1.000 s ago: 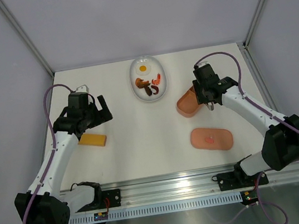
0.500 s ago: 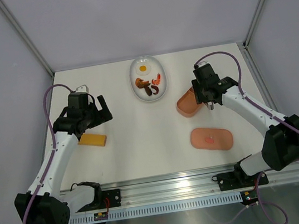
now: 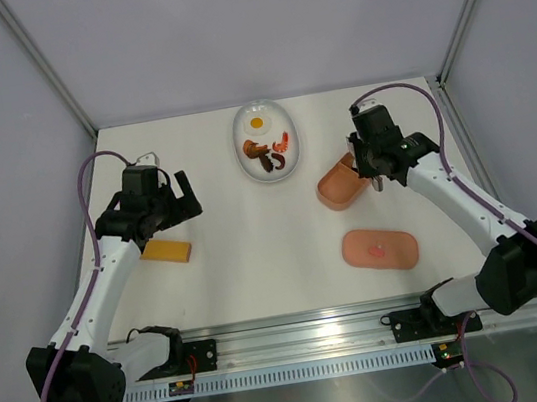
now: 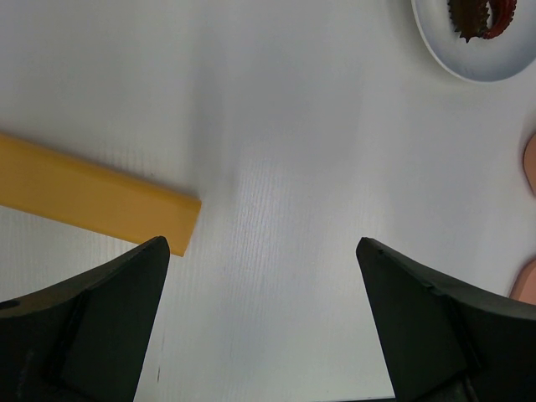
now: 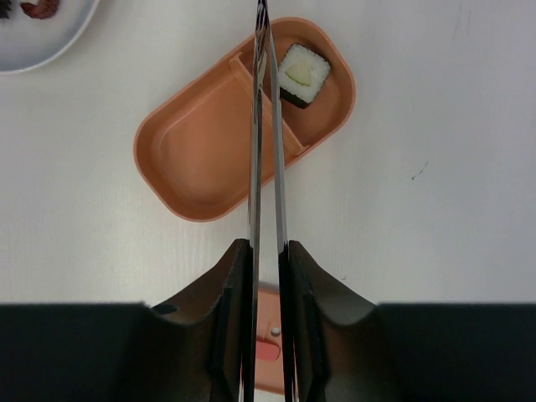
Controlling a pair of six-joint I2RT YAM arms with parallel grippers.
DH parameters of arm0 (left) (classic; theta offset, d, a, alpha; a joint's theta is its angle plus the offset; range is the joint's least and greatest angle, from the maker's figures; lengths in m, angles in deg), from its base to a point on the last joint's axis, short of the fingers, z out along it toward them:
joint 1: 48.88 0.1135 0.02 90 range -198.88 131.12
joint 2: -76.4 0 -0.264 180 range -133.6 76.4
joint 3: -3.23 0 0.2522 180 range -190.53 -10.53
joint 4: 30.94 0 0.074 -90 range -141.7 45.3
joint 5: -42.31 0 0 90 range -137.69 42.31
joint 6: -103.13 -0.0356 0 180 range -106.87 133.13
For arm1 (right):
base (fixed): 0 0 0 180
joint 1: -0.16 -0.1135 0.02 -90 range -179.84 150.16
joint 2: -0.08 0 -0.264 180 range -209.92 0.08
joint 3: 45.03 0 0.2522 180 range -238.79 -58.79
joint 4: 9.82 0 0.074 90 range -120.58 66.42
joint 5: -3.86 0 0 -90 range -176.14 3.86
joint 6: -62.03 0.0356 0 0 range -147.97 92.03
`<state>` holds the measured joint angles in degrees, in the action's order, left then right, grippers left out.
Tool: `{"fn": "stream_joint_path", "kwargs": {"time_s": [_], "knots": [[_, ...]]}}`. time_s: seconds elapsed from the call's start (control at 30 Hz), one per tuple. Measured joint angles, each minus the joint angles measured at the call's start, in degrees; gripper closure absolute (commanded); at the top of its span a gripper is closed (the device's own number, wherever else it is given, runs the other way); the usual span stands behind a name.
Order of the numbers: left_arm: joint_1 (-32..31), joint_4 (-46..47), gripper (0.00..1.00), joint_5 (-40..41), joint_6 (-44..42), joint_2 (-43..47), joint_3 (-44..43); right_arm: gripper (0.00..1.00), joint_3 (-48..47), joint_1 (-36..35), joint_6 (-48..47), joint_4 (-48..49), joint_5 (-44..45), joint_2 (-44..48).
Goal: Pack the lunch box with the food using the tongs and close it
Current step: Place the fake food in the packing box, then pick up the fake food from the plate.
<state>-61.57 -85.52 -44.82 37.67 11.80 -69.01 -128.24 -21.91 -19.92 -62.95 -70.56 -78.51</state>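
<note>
The pink lunch box (image 5: 209, 159) lies open on the table, right of centre (image 3: 339, 186). A black-and-white food piece (image 5: 302, 74) sits in its smaller compartment. My right gripper (image 5: 265, 247) is shut on the thin silver tongs (image 5: 261, 126), whose arms run close together over the box's divider, with nothing between them. In the top view this gripper (image 3: 373, 170) hovers at the box's right end. The flat pink lid (image 3: 381, 249) lies nearer the front. More food (image 3: 269, 152) and a fried egg (image 3: 257, 122) sit in the white dish (image 3: 241, 149). My left gripper (image 4: 262, 243) is open and holds nothing.
A yellow-orange block (image 3: 166, 251) lies at the left, just beyond my left finger in the left wrist view (image 4: 92, 197). The white dish's rim shows at the corner of both wrist views (image 4: 477, 71) (image 5: 33, 50). Grey walls and frame posts enclose the table.
My right wrist has shifted slightly back and to the right with the tongs. The left arm, box, lid and dish have stayed where they were.
</note>
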Motion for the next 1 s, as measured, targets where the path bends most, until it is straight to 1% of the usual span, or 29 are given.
{"fn": "stream_joint_path", "kwargs": {"time_s": [0.17,0.3,0.53,0.6,0.8,1.0], "knots": [[0.00,-0.02,0.01,-0.02,0.28,0.00,0.00,0.74,-2.91,-0.81,0.55,-0.90,-2.80,-0.02],[0.00,-0.02,0.01,-0.07,0.68,0.00,0.00,0.74,-6.05,-3.98,1.18,-1.09,-3.89,-1.40],[0.00,-0.04,0.01,-0.09,1.22,0.00,0.00,0.71,-14.40,-9.05,3.52,-1.20,-6.93,-10.45],[0.00,-0.04,0.01,-0.13,1.46,0.00,0.00,0.67,-17.07,-9.49,4.63,-1.27,-7.85,-13.40],[0.00,-0.26,0.01,-0.11,1.68,0.00,0.00,0.61,-22.84,-9.94,6.19,-1.22,-9.22,-21.27],[0.00,-0.28,0.01,-0.11,1.75,0.02,0.00,0.52,-27.08,-10.10,6.38,-2.36,-9.20,-27.54]]}}
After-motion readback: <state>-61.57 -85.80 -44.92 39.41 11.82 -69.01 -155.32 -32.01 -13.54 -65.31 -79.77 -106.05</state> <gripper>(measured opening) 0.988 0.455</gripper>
